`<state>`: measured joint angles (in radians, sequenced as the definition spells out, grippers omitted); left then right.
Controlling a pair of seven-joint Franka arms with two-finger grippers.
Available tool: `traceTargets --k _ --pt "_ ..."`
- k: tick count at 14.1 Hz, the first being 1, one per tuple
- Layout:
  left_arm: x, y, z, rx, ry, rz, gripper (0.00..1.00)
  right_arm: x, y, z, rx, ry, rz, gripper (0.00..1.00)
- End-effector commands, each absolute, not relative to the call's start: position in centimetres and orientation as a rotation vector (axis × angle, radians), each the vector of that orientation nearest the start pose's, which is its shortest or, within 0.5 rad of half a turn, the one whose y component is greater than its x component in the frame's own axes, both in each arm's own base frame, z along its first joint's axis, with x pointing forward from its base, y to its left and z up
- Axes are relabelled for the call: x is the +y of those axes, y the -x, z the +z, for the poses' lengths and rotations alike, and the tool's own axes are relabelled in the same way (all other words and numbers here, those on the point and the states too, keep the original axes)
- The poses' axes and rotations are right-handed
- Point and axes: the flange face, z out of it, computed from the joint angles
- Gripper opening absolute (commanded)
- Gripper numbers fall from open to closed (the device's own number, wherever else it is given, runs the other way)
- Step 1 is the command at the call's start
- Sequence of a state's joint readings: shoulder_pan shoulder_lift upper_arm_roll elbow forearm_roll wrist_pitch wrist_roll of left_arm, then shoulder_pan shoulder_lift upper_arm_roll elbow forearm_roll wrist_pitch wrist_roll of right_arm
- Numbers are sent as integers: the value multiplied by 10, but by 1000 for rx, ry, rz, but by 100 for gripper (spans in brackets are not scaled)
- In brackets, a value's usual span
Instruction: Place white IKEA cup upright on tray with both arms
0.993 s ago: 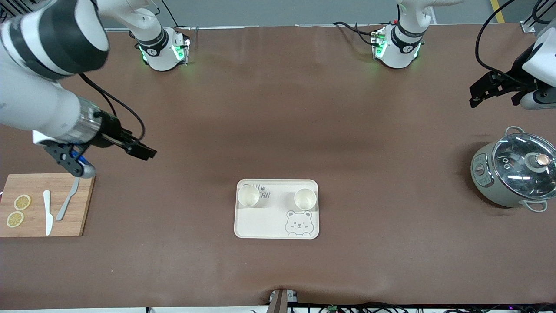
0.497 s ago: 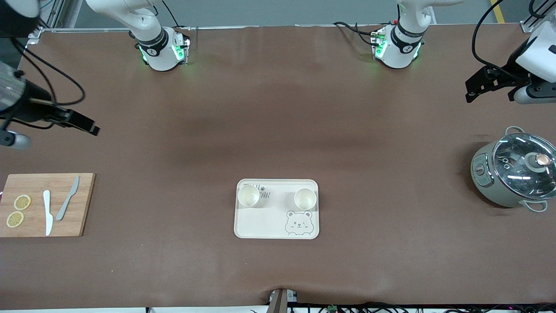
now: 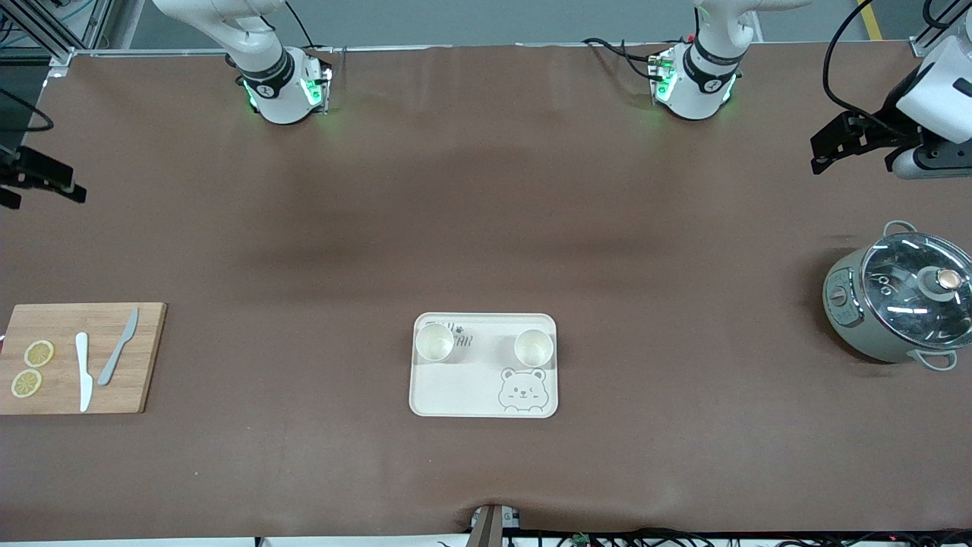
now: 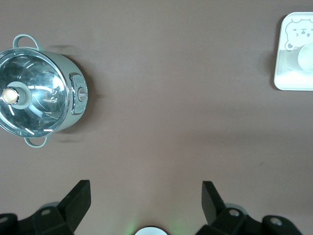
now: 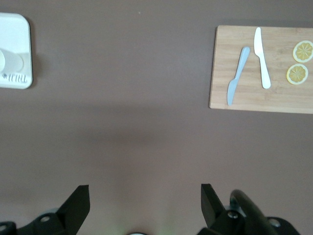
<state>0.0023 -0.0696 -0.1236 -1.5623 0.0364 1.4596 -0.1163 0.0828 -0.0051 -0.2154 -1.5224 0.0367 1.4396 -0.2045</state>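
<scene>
Both cups (image 3: 434, 343) are sitting upright on the tray (image 3: 463, 391); right gripper (image 3: 38, 184) at nine o'clock is backing away and left gripper (image 3: 841, 143) at two o'clock is almost still, fingers open, so basically done.

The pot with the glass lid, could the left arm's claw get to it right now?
Probably yes. The left gripper hangs open and empty over bare table at its own end, and the pot sits close by, nearer the front camera. Nothing stands between them, and its lid knob is uncovered.
</scene>
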Motion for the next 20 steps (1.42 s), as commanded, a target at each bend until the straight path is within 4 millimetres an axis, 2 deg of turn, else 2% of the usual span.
traceTargets --k 1,3,4,5,13,15,20 --pt "-60 -510 663 20 3098 46 100 -61 -501 630 -168 3116 65 100" --pt "-60 -510 663 20 3098 46 100 -57 -501 631 -181 3118 29 100" --pt "-59 -510 663 20 3096 46 100 -44 -503 632 -221 3118 20 100" --pt "-60 -510 663 20 3098 46 100 -40 -504 637 -231 3119 4 100" --pt "-61 -513 663 22 3093 43 100 -45 -508 639 -211 3122 -4 100" --pt "-59 -514 662 19 3089 44 100 -41 -514 644 -217 3125 -25 100" --pt "-58 -515 664 15 3085 37 100 -40 -527 641 -225 3135 -63 100"
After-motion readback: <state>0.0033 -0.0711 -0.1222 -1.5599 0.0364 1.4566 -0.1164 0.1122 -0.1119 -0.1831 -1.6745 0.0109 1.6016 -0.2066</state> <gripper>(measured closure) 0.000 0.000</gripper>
